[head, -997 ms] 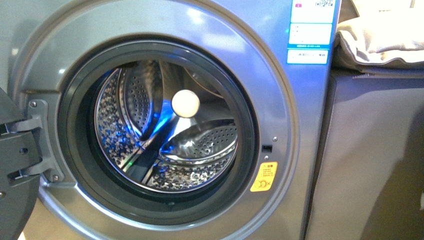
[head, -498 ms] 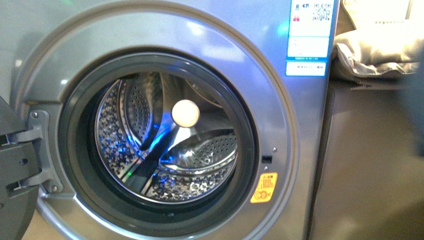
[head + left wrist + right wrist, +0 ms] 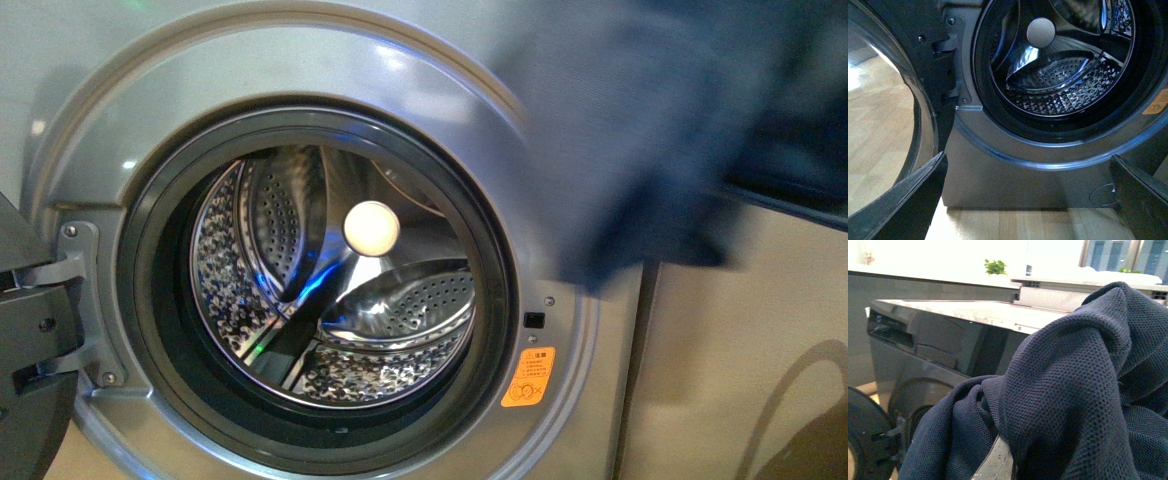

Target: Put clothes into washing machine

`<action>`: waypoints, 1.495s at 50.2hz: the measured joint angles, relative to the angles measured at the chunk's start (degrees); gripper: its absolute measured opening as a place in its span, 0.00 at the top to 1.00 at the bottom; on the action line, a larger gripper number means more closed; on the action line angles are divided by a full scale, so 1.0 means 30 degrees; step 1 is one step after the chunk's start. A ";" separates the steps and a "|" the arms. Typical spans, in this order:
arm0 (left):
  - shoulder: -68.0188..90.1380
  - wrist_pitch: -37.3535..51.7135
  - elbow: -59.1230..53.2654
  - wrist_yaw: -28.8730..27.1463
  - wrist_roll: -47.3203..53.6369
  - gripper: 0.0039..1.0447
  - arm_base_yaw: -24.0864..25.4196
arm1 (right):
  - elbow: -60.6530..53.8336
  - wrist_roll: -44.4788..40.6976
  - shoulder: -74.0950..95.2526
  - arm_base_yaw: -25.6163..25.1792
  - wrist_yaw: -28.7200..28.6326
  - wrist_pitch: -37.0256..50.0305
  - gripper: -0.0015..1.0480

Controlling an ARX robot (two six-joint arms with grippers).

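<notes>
Colour check: the washing machine (image 3: pixel 440 70) is silver-grey with a bluish sheen, and its porthole rim is almost black. The drum (image 3: pixel 400 300) is shiny steel, dotted all over with tiny holes, with blue glints left of centre and a cream round cap (image 3: pixel 371 228) in the middle. There's an orange sticker (image 3: pixel 528 376) at lower right. The clothes (image 3: pixel 650 130) at upper right are dark navy, a fine mesh weave up close. The cabinet (image 3: pixel 740 350) is plain beige-grey.

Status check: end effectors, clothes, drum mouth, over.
Left end effector open, empty. Right end effector hidden behind clothes, high, right of drum. Washing machine door open, drum empty, nothing blocking.
</notes>
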 joint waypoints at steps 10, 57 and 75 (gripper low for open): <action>0.0000 0.0000 0.0000 0.0007 -0.0007 0.06 0.0000 | 0.0415 -0.0845 0.0969 0.3213 0.1158 -0.0291 0.93; 0.0284 -0.0466 0.0146 0.1603 -0.0641 0.06 0.0525 | 0.1129 -0.1530 0.1559 0.5158 0.2127 -0.0131 0.93; 0.4626 0.0809 0.2550 0.9573 -0.6011 0.06 0.2463 | 0.1129 -0.1537 0.1574 0.5173 0.2127 -0.0131 0.93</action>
